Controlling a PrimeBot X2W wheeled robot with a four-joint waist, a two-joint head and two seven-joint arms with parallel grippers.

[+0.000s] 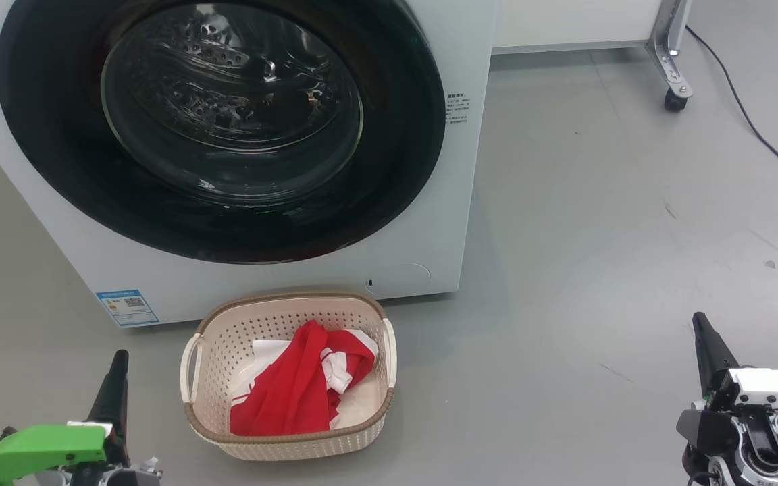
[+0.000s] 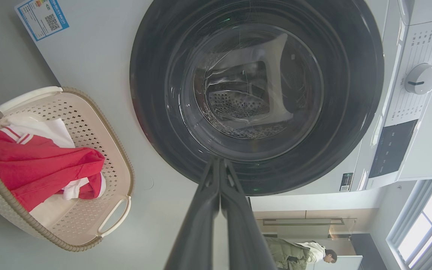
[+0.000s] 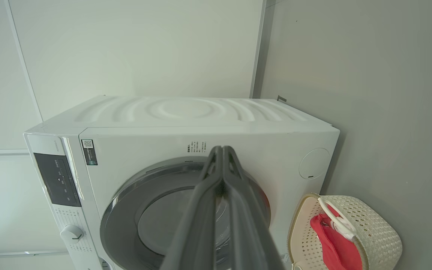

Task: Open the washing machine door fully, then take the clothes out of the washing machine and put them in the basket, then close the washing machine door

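On grey floor (image 1: 598, 236), cream basket (image 1: 225, 337)

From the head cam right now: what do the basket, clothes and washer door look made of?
The basket: likely moulded plastic, matte cream, even holes; its brown rim mimics weave. The clothes: soft fabric, matte red and white, folding limply. The washing machine door: glossy black ring, plastic or glass unclear, around a clear bowl, probably glass, showing reflections.

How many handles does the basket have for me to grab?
2, both white: the left handle and the right handle, on opposite sides of the basket, which stands on the floor before the washing machine. The clothes cover neither; none seems hidden.
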